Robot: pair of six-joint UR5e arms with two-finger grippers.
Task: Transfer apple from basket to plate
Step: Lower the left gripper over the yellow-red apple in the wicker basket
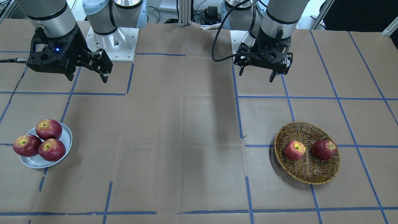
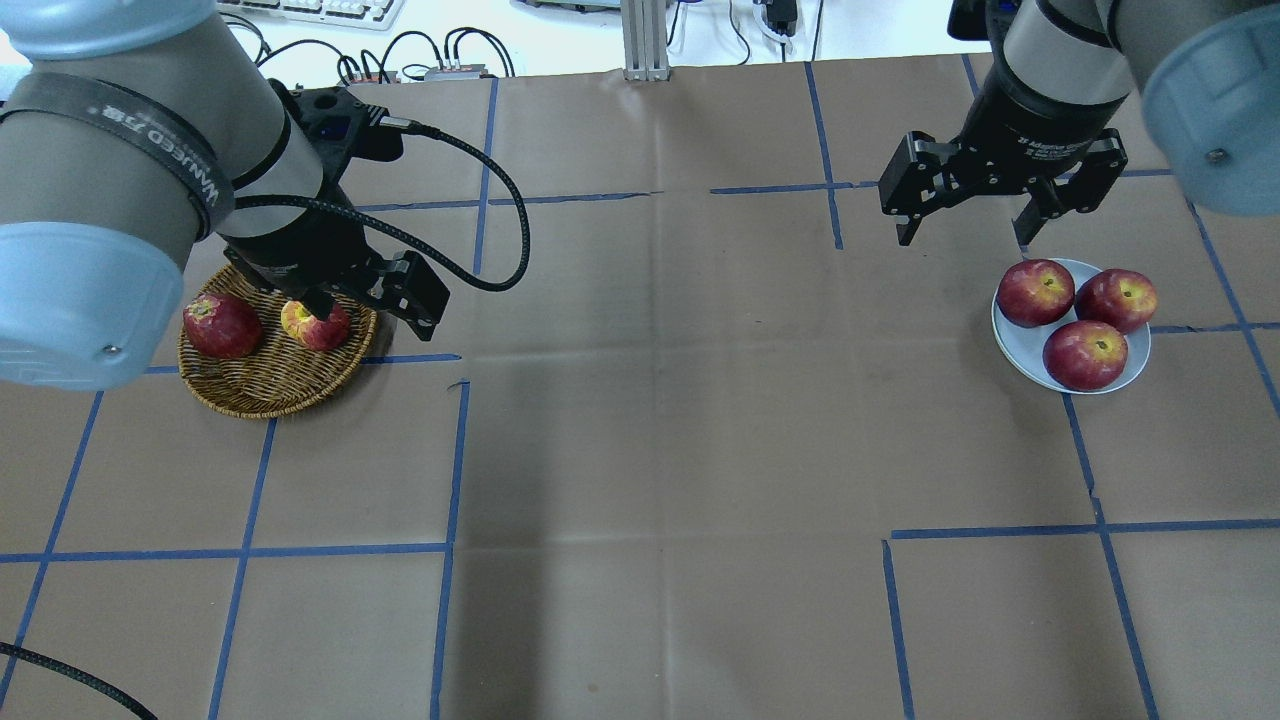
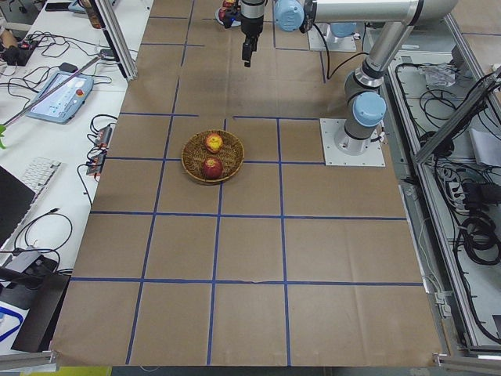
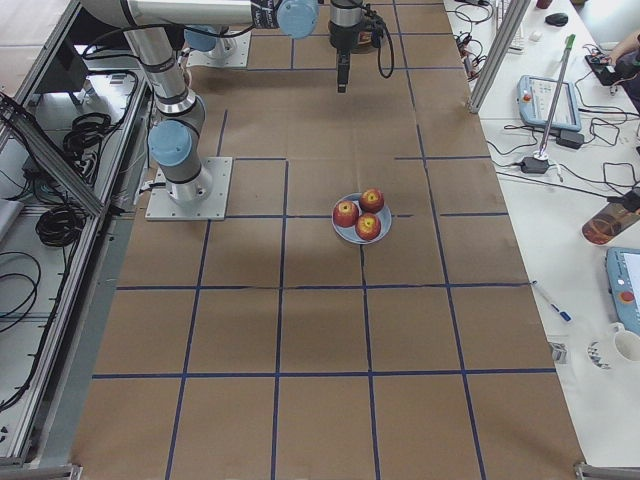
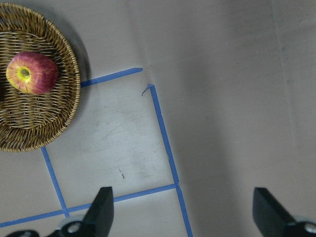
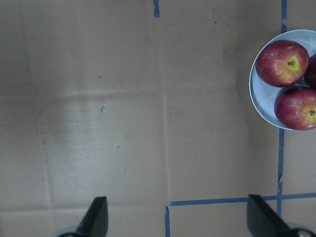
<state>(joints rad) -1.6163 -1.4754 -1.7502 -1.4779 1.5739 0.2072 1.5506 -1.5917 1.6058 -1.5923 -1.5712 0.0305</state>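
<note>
Your apple [image 1: 294,150] looks streaky pink-red, yellow round its stem; basket [image 1: 307,168] holds two apples, plate [image 1: 33,162] three; left pincer [image 1: 256,76] and right pincer [image 2: 965,238] gape.

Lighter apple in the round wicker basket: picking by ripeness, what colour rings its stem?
Yellow, on the streaky pinkish-red apple; best in left wrist view.

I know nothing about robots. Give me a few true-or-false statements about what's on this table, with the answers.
1. The basket holds the streaky apple and one darker apple. True.
2. The plate is empty. False: three apples rest on it.
3. The left gripper is gripping the streaky apple. False: it hangs open and empty above the table, and that apple lies in the basket.
4. The right gripper is open and holds nothing. True.
</note>
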